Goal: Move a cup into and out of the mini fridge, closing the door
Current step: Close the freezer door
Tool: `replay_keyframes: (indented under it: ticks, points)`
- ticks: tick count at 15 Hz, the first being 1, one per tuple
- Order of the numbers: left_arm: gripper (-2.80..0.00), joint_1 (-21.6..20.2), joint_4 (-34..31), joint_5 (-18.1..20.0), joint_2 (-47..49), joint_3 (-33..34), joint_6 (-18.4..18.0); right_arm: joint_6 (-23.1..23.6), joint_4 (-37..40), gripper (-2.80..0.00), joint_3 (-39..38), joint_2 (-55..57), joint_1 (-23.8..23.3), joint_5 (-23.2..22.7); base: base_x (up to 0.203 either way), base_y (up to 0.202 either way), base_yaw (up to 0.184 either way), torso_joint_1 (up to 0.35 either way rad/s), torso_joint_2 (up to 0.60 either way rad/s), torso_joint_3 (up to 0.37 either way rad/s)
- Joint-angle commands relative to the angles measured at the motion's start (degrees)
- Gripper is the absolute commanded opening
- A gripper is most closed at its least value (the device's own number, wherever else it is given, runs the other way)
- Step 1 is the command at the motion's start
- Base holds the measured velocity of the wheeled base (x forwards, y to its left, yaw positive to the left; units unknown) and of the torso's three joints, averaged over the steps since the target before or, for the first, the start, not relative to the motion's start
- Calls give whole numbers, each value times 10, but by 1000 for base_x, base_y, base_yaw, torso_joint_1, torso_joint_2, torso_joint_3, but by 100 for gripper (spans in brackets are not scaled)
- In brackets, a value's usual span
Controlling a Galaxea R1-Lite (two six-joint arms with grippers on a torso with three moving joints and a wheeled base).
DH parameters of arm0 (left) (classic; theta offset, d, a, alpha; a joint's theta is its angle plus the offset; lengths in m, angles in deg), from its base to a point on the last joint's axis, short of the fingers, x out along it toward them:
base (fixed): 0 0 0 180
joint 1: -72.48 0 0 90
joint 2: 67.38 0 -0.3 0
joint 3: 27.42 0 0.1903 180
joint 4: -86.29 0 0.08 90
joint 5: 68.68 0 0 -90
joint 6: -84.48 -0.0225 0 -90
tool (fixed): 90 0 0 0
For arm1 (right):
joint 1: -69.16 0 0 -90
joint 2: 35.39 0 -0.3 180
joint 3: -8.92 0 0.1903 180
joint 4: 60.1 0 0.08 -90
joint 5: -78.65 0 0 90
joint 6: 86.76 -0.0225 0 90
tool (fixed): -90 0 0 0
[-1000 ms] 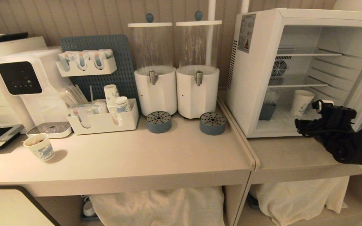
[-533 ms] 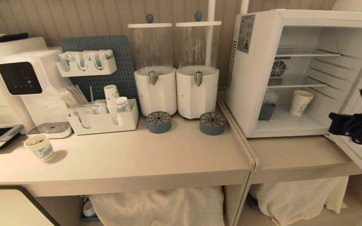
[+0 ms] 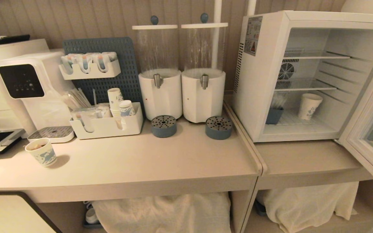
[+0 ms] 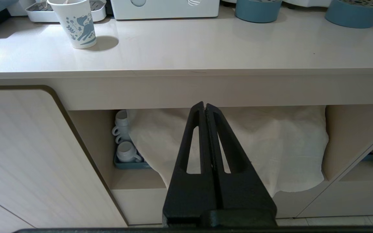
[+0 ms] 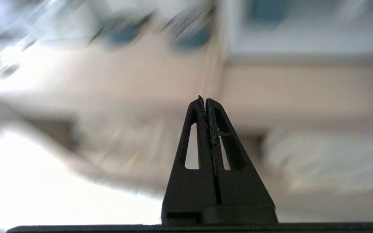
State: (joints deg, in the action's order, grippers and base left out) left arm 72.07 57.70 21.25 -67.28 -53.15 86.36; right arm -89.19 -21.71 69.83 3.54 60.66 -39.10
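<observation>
Cup (image 3: 309,106) stands inside your mini fridge (image 3: 264,77), door (image 3: 372,136) open; left pincer (image 4: 205,108) and right pincer (image 5: 205,102) both closed, empty.

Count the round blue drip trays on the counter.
2. One blue tray sits on the counter below the left dispenser's tap; the other sits below the right dispenser's tap, nearer the fridge. None looks hidden.

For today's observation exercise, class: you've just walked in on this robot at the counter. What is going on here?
The cup stands upright on the bottom rack inside the mini fridge, beside a small blue holder. The door is wide open, so closing remains to be done. Nothing is held: the right gripper and left gripper both have jaws shut on nothing, below the counter's edge.
</observation>
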Motion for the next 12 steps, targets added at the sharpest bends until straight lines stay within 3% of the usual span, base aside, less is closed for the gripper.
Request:
replay_keyframes:
  ticks: [1, 3, 5, 7, 9, 12]
  points:
    - [-280, 0, 0, 0, 0, 0, 0, 2, 140, -280, -10, -179, 33, -12, 0, 0, 0, 0, 0, 0]
    - [-280, 0, 0, 0, 0, 0, 0, 2, 170, -280, -39, -294, 58, -2, 0, 0, 0, 0, 0, 0]
    - [-280, 0, 0, 0, 0, 0, 0, -6, 155, -280, -79, -379, 70, 75, 0, 0, 0, 0, 0, 0]
    - [-280, 0, 0, 0, 0, 0, 0, -15, 13, -280, -187, -394, 76, 180, 0, 0, 0, 0, 0, 0]
    - [-280, 0, 0, 0, 0, 0, 0, 10, -115, -280, -332, -392, 80, 234, 0, 0, 0, 0, 0, 0]
    - [-280, 0, 0, 0, 0, 0, 0, 30, -115, -280, -376, -377, 83, 269, 0, 0, 0, 0, 0, 0]
